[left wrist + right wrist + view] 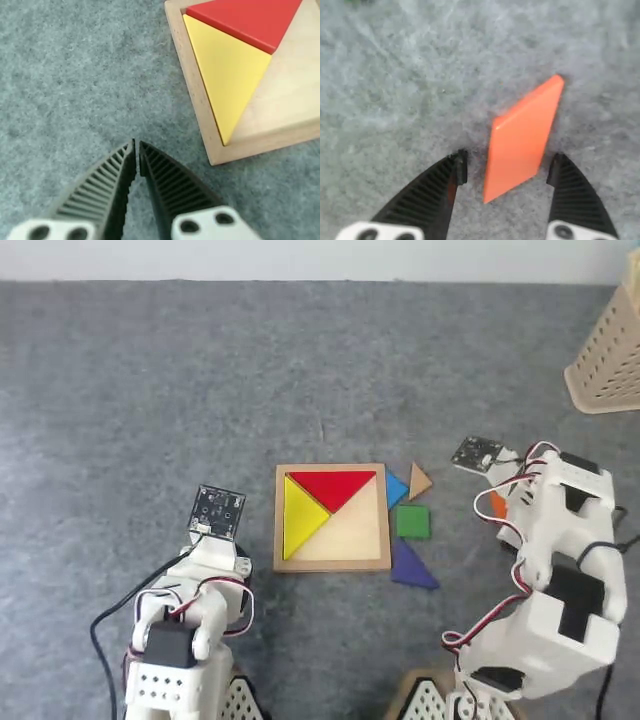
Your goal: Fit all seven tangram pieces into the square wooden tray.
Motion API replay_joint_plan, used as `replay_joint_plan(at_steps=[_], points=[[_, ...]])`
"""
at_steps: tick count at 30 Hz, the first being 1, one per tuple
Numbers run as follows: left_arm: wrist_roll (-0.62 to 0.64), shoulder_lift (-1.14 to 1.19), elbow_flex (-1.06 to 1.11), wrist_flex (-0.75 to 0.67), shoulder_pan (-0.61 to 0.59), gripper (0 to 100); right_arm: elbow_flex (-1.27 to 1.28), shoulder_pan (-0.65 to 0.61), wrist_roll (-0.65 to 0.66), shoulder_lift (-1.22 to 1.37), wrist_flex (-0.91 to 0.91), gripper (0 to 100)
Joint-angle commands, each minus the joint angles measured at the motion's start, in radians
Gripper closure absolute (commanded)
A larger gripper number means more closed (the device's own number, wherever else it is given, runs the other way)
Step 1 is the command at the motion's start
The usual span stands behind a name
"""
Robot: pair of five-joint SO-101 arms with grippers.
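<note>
Right gripper (510,158) is down low over the grey carpet (150,390), fingers spread wide and holding nothing, and look at that: the orange parallelogram (522,137) lies flat on the carpet right in the gap between them. One long edge sits near one finger (445,182), the other close to the opposite finger, with no clamp on it, and its far tip pokes out beyond the fingertips. From the high view the same orange piece (497,504) peeks out beside the right arm (560,540). Over to that gripper's left lie four loose pieces between it and the square wooden tray (332,562): the blue piece (396,487) touching the tray's edge, the small tan triangle (419,481) just beside it, the green square (412,522) and the purple triangle (410,566) nearer the robot. Now the left gripper (136,147): fingers drawn together, barely a sliver between the tips, nothing in them, hovering above bare carpet. The tray (192,95) sits ahead of those tips and off to their right, apart from them, its near corner the closest part. Inside it, the red triangle (333,486) fills the far side and the yellow triangle (300,515) the side nearest the left gripper, their edges meeting; bare wood shows across the rest. A slatted basket (610,350) stands well beyond the right gripper, at the far corner.
</note>
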Motion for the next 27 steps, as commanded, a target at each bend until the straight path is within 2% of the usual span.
replay_joint_plan(at_steps=[1,4,7,12,19,22,27], points=[[0.006,-0.021,-0.019,0.006,-0.002,99,-0.014,-0.036,-0.173,-0.012,-0.008,86.9],[0.006,-0.021,-0.019,0.006,-0.002,99,-0.021,-0.117,-0.377,-0.013,-0.008,95.7],[0.006,-0.021,-0.019,0.006,-0.002,99,-0.075,-0.229,-0.598,-0.004,0.028,96.0],[0.006,-0.021,-0.019,0.006,-0.002,99,-0.264,-0.397,-0.942,-0.012,0.202,96.5],[0.006,-0.021,-0.019,0.006,-0.002,99,-0.364,-0.496,-1.151,-0.015,0.305,96.9],[0.006,-0.021,-0.019,0.006,-0.002,99,-0.292,-0.587,-1.114,-0.015,0.22,99.1],[0.006,-0.021,-0.019,0.006,-0.002,99,-0.219,-0.704,-1.214,-0.013,0.117,99.1]])
